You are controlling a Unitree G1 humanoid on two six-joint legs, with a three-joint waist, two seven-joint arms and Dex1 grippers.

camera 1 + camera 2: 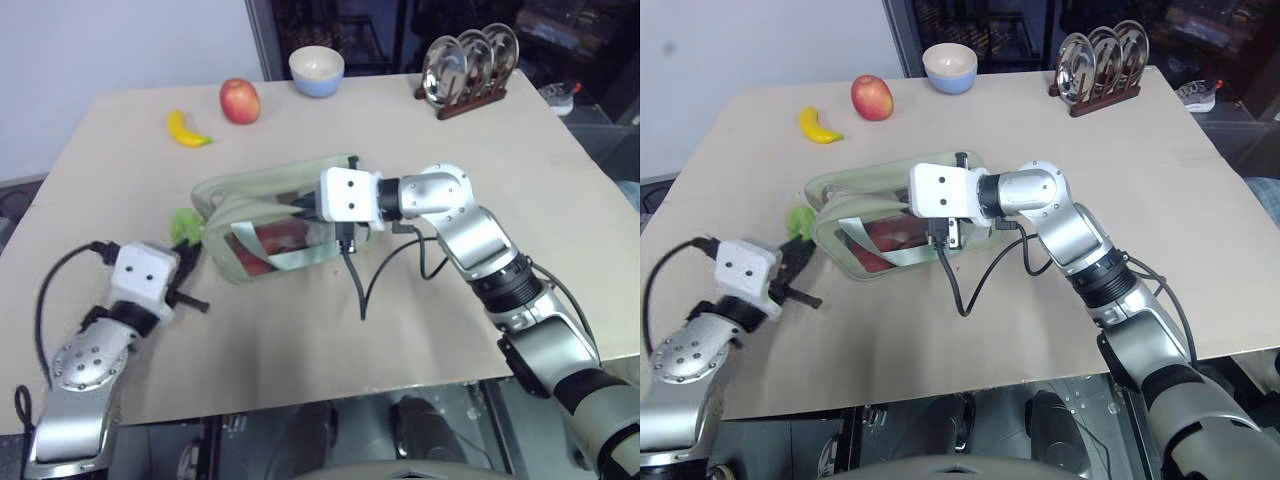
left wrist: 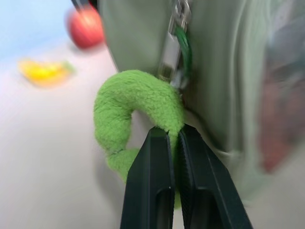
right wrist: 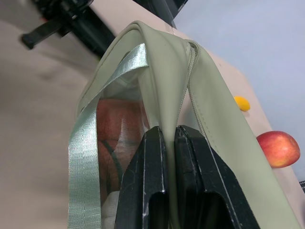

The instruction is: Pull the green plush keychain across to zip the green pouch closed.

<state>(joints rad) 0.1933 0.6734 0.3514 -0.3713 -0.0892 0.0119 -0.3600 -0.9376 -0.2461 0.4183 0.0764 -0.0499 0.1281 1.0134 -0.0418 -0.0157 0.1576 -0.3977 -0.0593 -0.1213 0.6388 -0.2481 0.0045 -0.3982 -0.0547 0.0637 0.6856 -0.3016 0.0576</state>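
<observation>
1. Our left gripper is clamped on the green plush keychain, its two black fingers pinching the fuzzy loop near the metal clasp.
2. That keychain hangs at the left end of the green pouch, which stands upright on the table.
3. Our right gripper is closed on the pouch's top fabric beside the zipper seam.
4. We see the pale strap running over the clear window, something red inside.
5. Farther back sit a banana, an apple, a bowl and a plate rack.
</observation>
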